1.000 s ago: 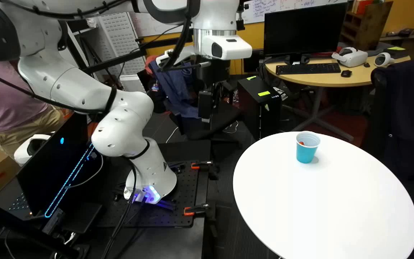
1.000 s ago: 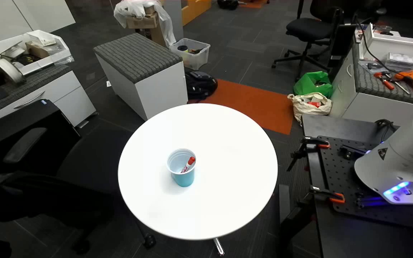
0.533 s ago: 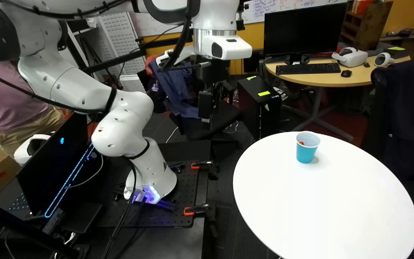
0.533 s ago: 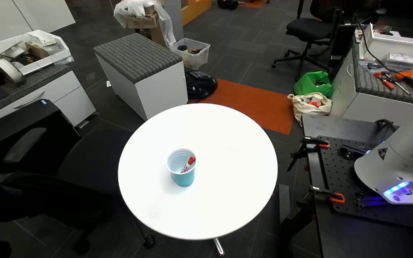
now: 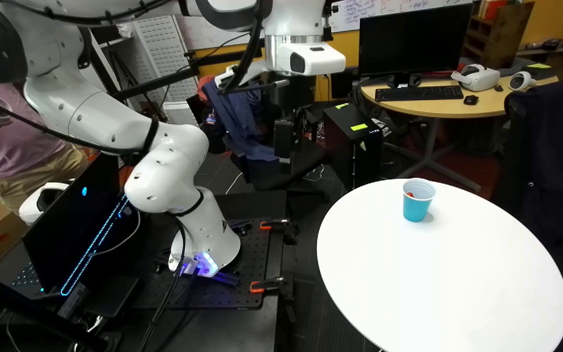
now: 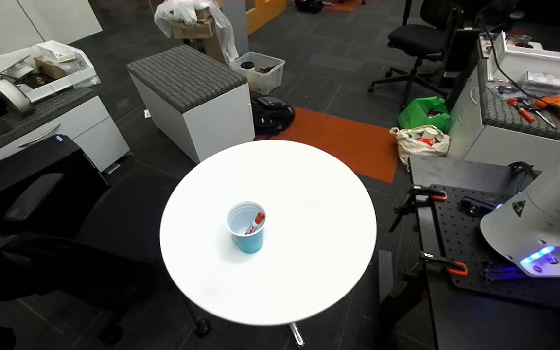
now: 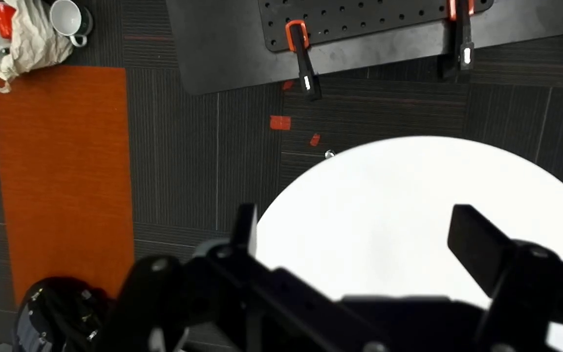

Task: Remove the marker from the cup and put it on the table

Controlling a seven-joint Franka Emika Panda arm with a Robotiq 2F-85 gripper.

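The light-blue cup [image 5: 415, 209] stands upright on the round white table [image 5: 438, 283] in both exterior views [image 6: 248, 244]. The red and white marker [image 6: 254, 224] leans inside the cup, red end up near the rim. Only a bit of its red end [image 5: 410, 194] shows in an exterior view. My gripper [image 5: 286, 164] hangs pointing down, apart from the cup, higher than the tabletop. In the wrist view my gripper [image 7: 352, 215] is open with nothing between its fingers, and the white tabletop [image 7: 399, 195] lies beyond. Cup and marker are out of the wrist view.
A black bench [image 6: 469, 296] with orange-tipped clamps [image 6: 443, 265] carries the arm's base near the table. A dark chair [image 6: 66, 262] stands close to the table. A wooden desk [image 5: 506, 100] with a monitor [image 5: 413, 41] is behind. A person [image 5: 12, 132] stands behind the arm.
In an exterior view my gripper and wrist have shifted slightly to the right and the wrist a little up. The person's hand with a white controller has moved up a little. Cup and marker are unmoved.
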